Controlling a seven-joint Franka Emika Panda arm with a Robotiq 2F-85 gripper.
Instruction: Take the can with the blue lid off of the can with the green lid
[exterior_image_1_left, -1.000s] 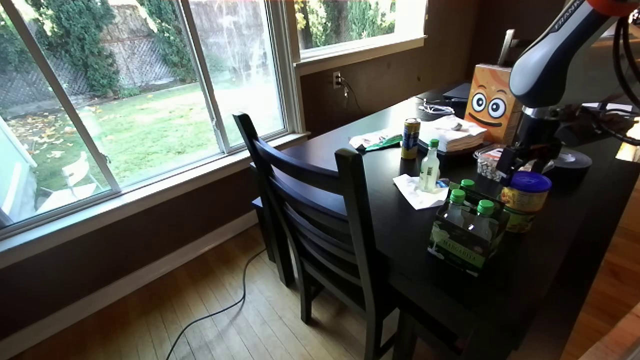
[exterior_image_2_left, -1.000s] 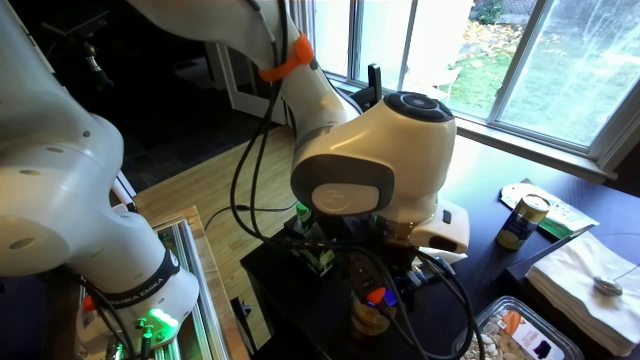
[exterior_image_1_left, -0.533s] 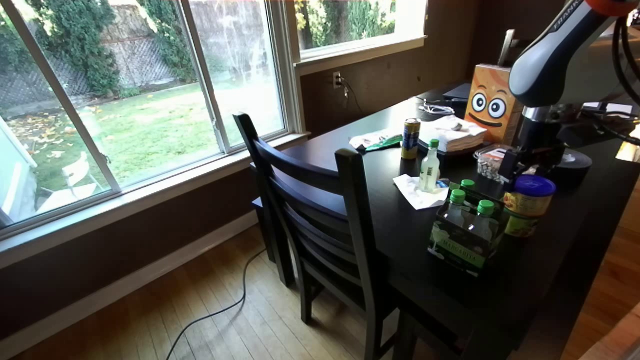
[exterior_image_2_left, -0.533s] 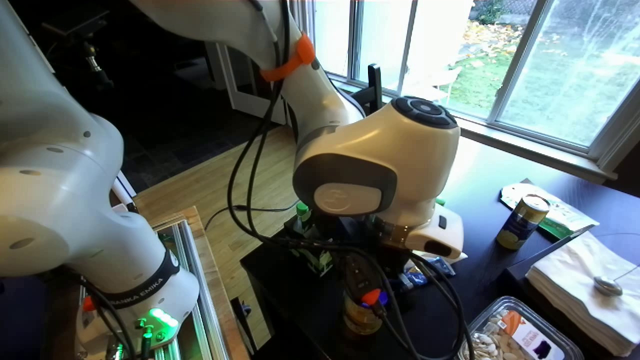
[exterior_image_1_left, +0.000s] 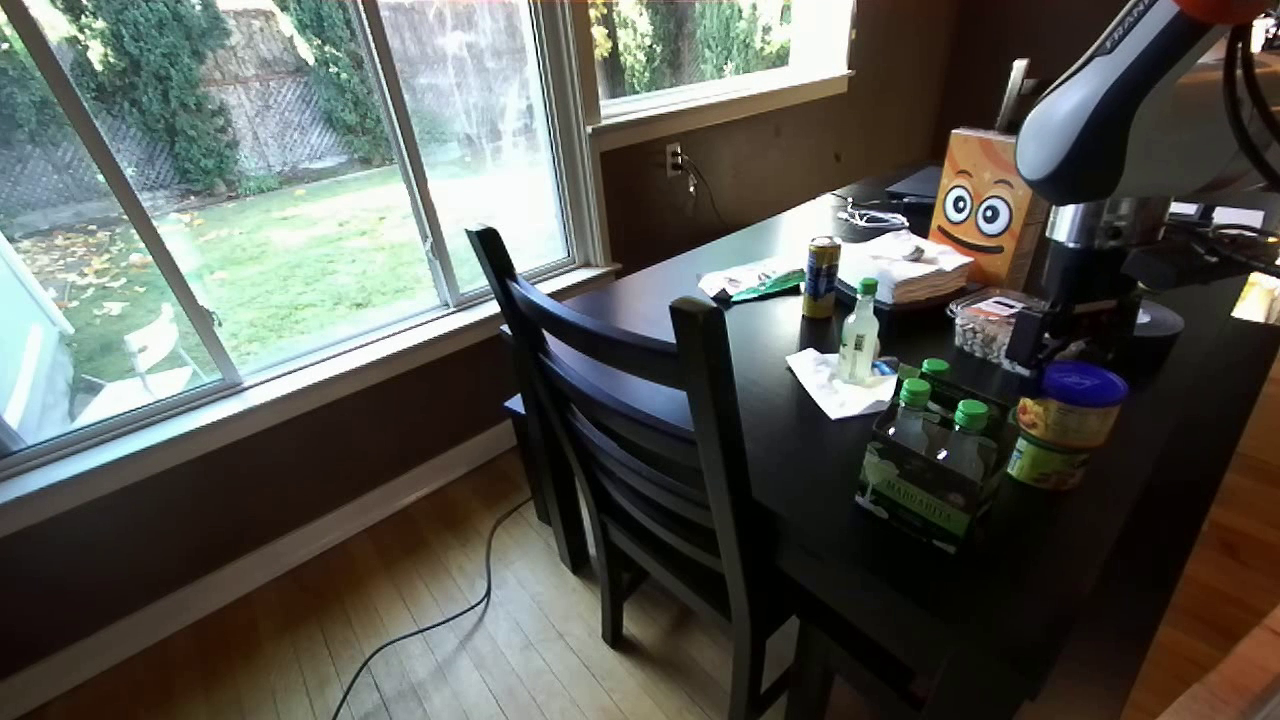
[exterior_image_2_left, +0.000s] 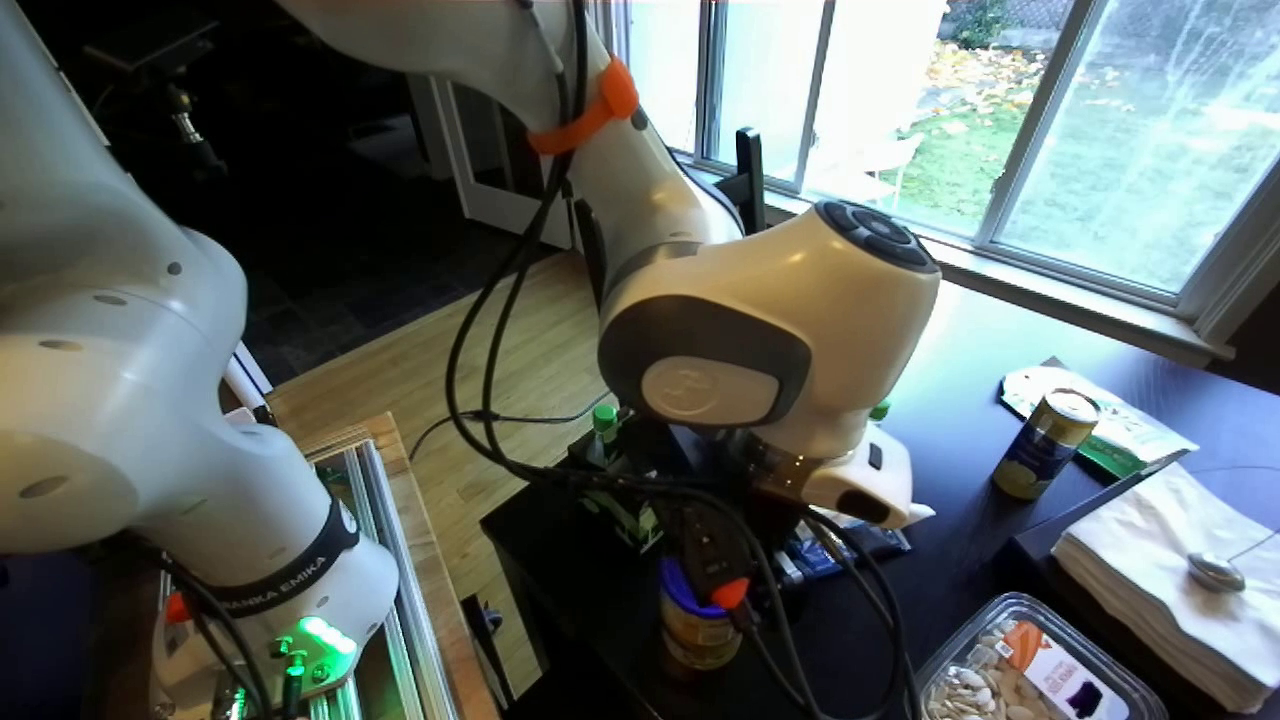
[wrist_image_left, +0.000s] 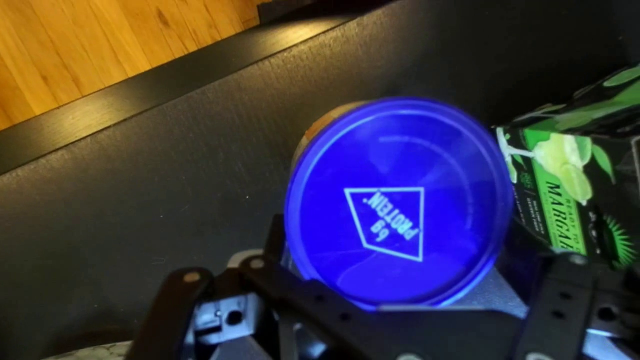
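Note:
The can with the blue lid (exterior_image_1_left: 1075, 418) stands on the can with the green lid (exterior_image_1_left: 1047, 462) at the table's near right side in an exterior view. The upper can sits shifted to the right over the lower one. The lower can's green lid is hidden under it. The blue lid also shows in an exterior view (exterior_image_2_left: 688, 588), partly behind cables. In the wrist view the blue lid (wrist_image_left: 400, 165) fills the middle. My gripper (wrist_image_left: 400, 245) is open, its fingers spread wide at the left and right of the lid. In an exterior view the gripper (exterior_image_1_left: 1055, 345) is behind the upper can.
A black margarita carton (exterior_image_1_left: 925, 490) with green-capped bottles stands close beside the cans. A loose bottle (exterior_image_1_left: 858, 335) stands on a napkin. A gold-blue can (exterior_image_1_left: 822, 280), a clear snack tub (exterior_image_1_left: 985, 325) and an orange box (exterior_image_1_left: 985, 205) are behind. The table edge (wrist_image_left: 200, 75) shows in the wrist view.
Both cans have slid toward the lower right in an exterior view, the blue-lidded one further. My gripper has moved the same way and turned somewhat. More of the blue lid shows.

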